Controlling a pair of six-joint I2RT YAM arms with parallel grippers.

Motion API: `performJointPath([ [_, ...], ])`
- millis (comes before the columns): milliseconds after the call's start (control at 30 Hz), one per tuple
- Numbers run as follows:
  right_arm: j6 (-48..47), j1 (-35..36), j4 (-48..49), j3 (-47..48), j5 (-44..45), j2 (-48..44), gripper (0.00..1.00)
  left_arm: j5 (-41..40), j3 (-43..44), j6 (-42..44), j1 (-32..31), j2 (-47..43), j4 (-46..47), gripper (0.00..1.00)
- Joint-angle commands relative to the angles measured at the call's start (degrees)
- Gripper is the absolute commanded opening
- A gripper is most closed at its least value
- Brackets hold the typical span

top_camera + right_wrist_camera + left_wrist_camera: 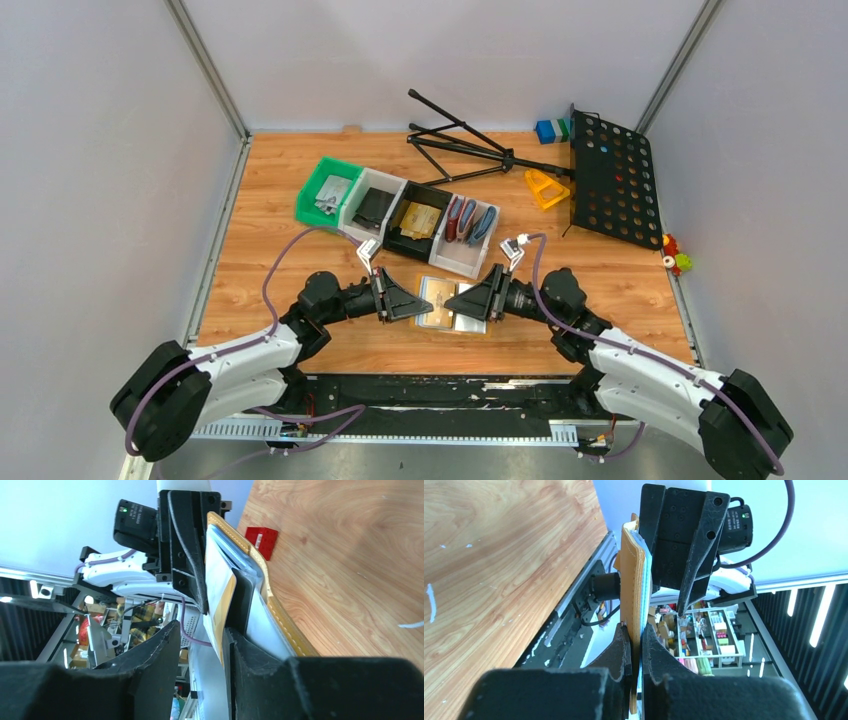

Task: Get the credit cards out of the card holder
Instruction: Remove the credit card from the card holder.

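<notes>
Gripping card holder [631, 580] edge, left jaws shut; credit card [224, 607] protruding from pocket between parted right jaws.

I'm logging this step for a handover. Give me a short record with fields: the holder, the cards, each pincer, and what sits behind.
holder: card holder spread open between the two arms
left pincer: shut on the holder's edge, mustard outside and pale blue lining showing
right pincer: jaws apart around the edge of a credit card, with a gap on one side, not clamped
card: gold-tan, partly tucked in the holder
behind: row of bins holding other wallets and cards
</notes>
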Motion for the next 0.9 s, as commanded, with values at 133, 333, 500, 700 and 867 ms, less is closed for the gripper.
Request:
performJointPath([
  [133,5.8,0.6,16.2,-1.6,-2.5,1.1,0.31,4.1,1.0,-4.9,-1.1,1.8,16.0,0.0],
  [333,5.8,0.1,13.5,-2.3,-1.6,-2.4,0.11,2.4,-0.6,-3.9,-0.1,0.0,14.0,0.12],
  [500,5.7,-0.7,10.4,-3.0,-0.7,-5.6,0.02,2.1,-0.6,-2.6,0.5,-1.3,10.9,0.16],
  [700,5.2,-1.5,9.1,-3.5,-0.9,-6.9,0.0,1.4,-1.7,-3.2,1.5,-2.1,11.3,0.18],
  [867,5.1,-1.8,8.8,-4.1,-1.1,-7.3,0.0,1.0,-2.1,-3.3,1.9,-2.5,11.3,0.14],
])
